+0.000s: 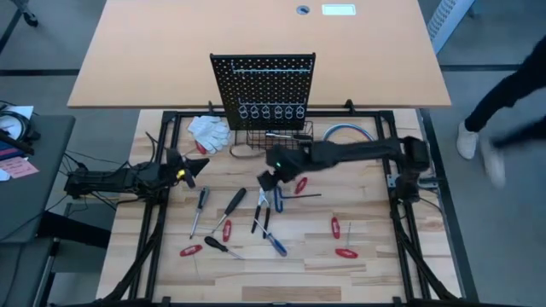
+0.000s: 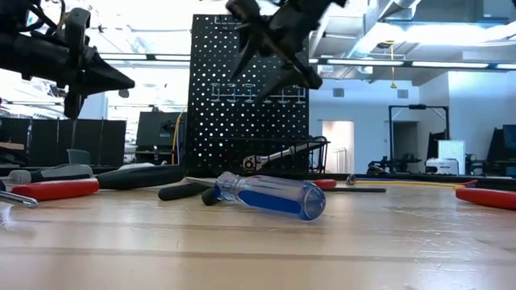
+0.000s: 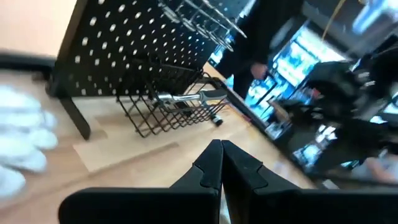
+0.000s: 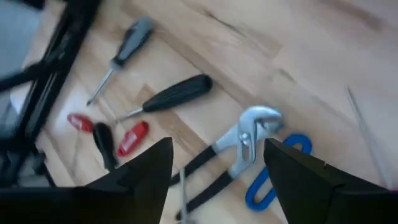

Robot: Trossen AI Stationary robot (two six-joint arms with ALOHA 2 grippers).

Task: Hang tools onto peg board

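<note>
The right gripper (image 4: 217, 165) hangs over the middle of the tabletop (image 1: 367, 256). Its jaws are spread wide and hold nothing. Right under the gap between the jaws lie the pliers (image 4: 239, 149), flat on the wood, silver head up between the two jaws and dark handles running back past one of them. A blue loop (image 4: 273, 171) lies just beside the pliers, near the other jaw. Off to the side of the jaws are a black screwdriver (image 4: 168, 96), a grey screwdriver (image 4: 121, 53) and a small red screwdriver (image 4: 132, 138).

The peg board (image 1: 263, 81) stands upright at the far side of the tabletop, well apart from the right jaws. Its wire basket (image 3: 171, 109) holds a silver wrench (image 3: 186, 98).

The left gripper (image 3: 221, 165) waits off to the left. Its jaws are pressed together and hold nothing. The basket is ahead of those jaws, and white gloves (image 1: 209, 132) lie near them.
</note>
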